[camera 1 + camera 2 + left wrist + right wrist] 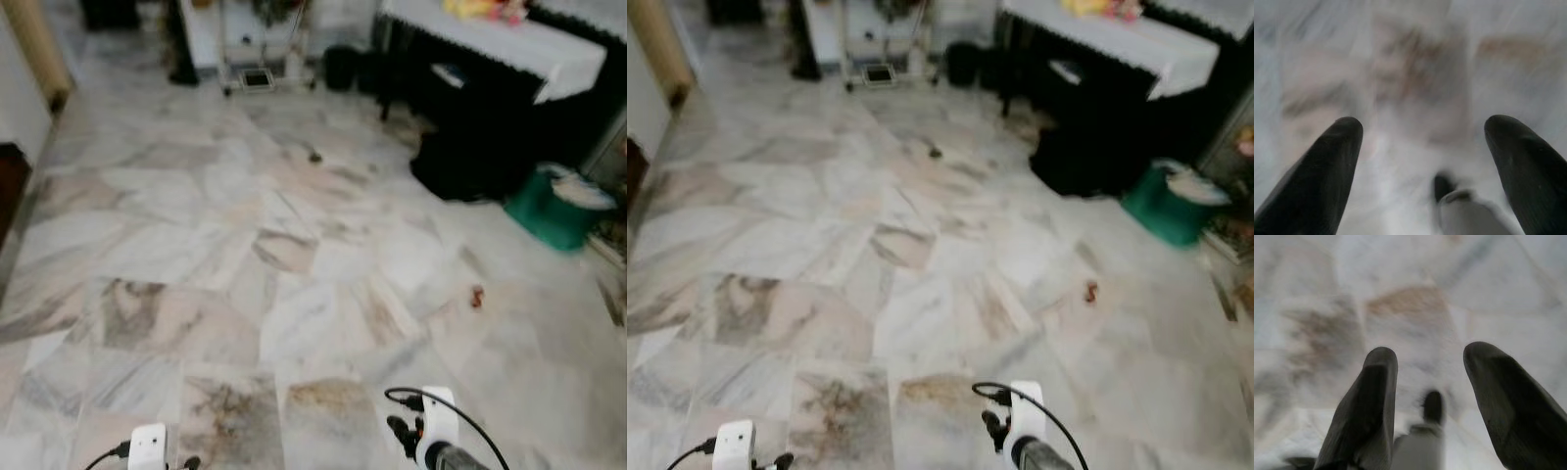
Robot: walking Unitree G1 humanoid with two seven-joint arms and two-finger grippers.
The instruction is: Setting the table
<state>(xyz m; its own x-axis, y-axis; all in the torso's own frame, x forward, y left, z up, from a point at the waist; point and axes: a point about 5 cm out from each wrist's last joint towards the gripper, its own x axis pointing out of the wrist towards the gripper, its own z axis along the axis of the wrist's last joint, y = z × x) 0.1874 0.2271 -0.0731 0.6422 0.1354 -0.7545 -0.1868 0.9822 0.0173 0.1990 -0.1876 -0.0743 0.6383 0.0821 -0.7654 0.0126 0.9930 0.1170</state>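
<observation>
A table (549,54) with a white lace-edged cloth stands at the far right, with blurred yellow and pink things (475,8) on top. Both arms hang low over the marble floor (294,255), the left wrist (147,446) and right wrist (437,426) showing at the bottom edge. In the left wrist view my left gripper (1422,125) is open, with blurred floor between its black fingers (1317,176). My right gripper (1429,351) is also open and holds nothing.
A black bag (465,162) and a green basin (554,211) sit on the floor by the table. A white cart (257,49) stands at the back. A small red scrap (477,296) and a dark speck (314,155) lie on the tiles. A wall runs along the left.
</observation>
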